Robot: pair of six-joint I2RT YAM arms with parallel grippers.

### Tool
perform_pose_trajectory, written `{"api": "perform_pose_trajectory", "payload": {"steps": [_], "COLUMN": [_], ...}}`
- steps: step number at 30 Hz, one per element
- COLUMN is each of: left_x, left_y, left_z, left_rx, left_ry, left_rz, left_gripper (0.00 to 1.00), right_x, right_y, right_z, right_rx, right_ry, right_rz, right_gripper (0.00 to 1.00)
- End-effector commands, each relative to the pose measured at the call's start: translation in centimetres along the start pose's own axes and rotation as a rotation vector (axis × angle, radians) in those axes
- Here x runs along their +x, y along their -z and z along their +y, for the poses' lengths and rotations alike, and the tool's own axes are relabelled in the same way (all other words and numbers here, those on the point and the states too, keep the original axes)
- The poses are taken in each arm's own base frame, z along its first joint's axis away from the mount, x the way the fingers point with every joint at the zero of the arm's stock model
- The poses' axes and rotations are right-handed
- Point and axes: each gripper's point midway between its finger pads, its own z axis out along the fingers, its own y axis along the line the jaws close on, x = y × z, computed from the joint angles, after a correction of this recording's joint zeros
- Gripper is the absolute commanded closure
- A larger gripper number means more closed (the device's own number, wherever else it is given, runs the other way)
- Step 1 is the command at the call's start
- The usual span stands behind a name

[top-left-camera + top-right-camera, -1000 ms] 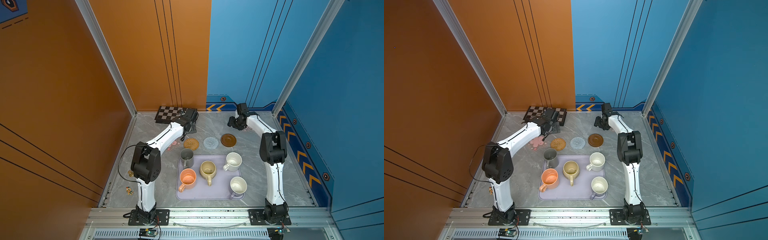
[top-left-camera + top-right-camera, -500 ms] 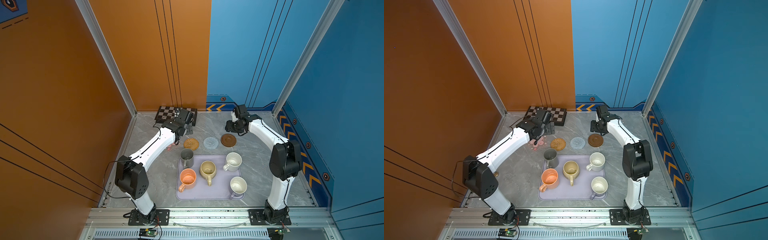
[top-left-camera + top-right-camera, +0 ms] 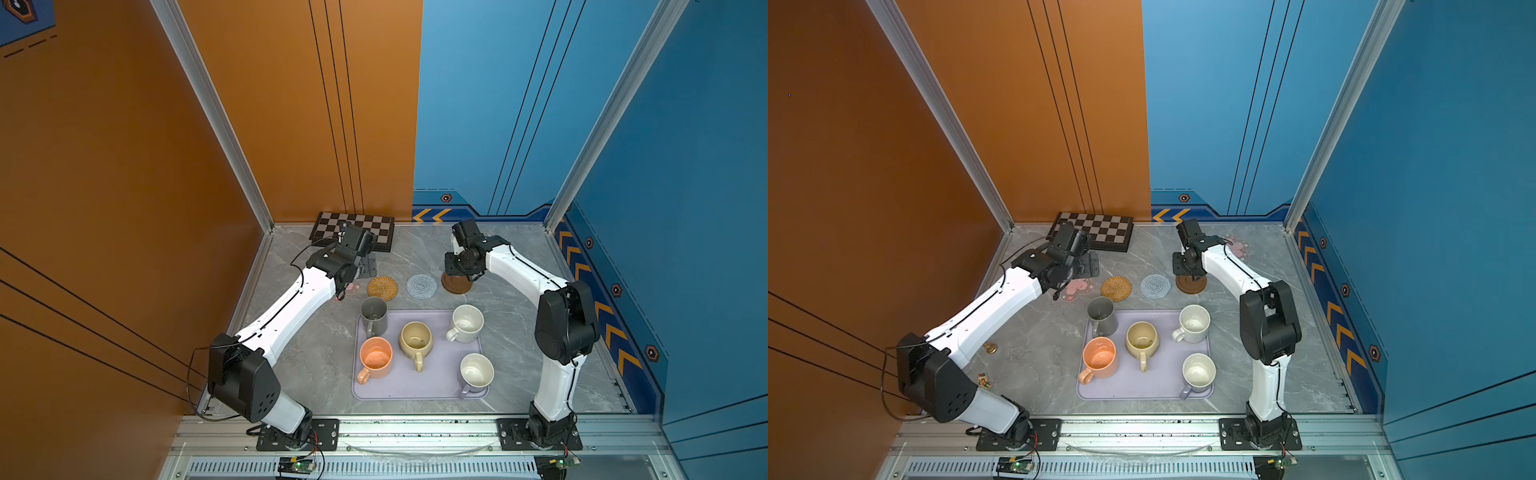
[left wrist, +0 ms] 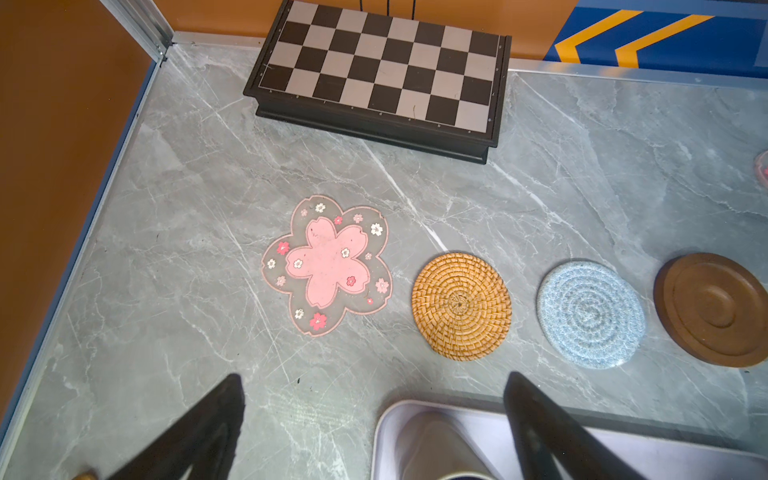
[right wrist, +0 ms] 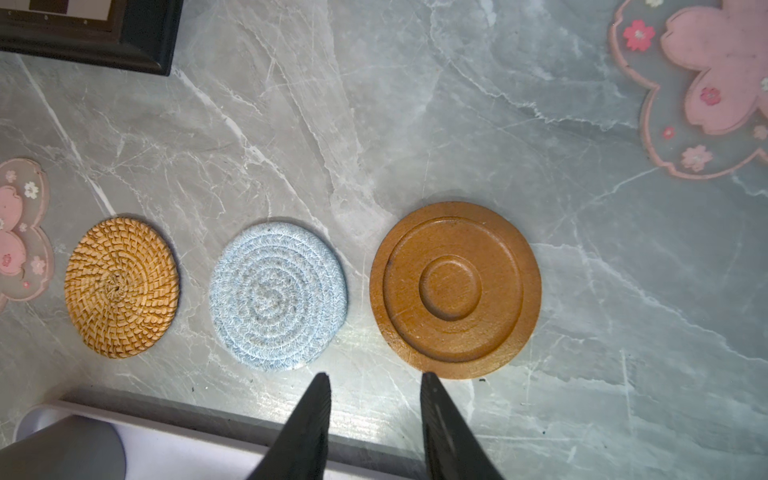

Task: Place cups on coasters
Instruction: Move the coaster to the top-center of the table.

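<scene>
All five mugs (image 3: pixel 415 338) sit on the lavender tray (image 3: pixel 436 384); the coasters (image 3: pixel 421 286) lie bare. Left gripper (image 4: pixel 374 377) fingers gape, right gripper (image 5: pixel 376 375) fingers stand narrowly apart, both empty. Next, I judge, one must grasp a mug.

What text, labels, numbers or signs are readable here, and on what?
No words, brands or numbers can be read anywhere.
Chessboard: tiny marks along its rim, too small to read.
Yellow chevrons on the blue wall: arrow signs only, no lettering.
</scene>
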Motion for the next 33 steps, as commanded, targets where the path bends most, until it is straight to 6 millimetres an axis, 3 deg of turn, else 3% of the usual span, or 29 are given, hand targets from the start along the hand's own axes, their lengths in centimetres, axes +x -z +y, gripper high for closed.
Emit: {"api": "perform_pose_trajectory", "payload": {"steps": [1, 5, 11, 19, 20, 33], "left_x": [0.6, 0.8, 1.0, 1.0, 1.0, 0.9], "left_y": [0.3, 0.1, -0.5, -1.4, -1.5, -3.1], "left_z": [0.7, 1.1, 1.5, 1.6, 1.7, 1.8], "left_rx": [0.011, 0.006, -0.003, -0.024, -0.027, -0.025], "left_ry": [0.019, 0.032, 0.043, 0.050, 0.049, 0.085], "left_rz": [0.023, 0.029, 0.046, 0.057, 0.059, 0.096], "left_gripper": [0.02, 0.02, 0.02, 0.02, 0.02, 0.02], "right_x": [1.1, 1.3, 1.3, 1.4, 2.0, 1.0], "right_y": [-1.3, -2.2, -3.4, -5.1, -6.2, -8.7], "right_z": [-0.8, -0.6, -1.3, -2.6, -2.9, -4.8], "right_rx": [0.055, 0.036, 0.073, 0.142, 0.158, 0.207], "right_ry": [-0.004, -0.011, -0.024, 0.002, 0.005, -0.043], "right_rz": [0.034, 0.046, 0.050, 0.050, 0.070, 0.067], "right_gripper": [0.62, 0.56, 0.57, 0.61, 0.62, 0.66]}}
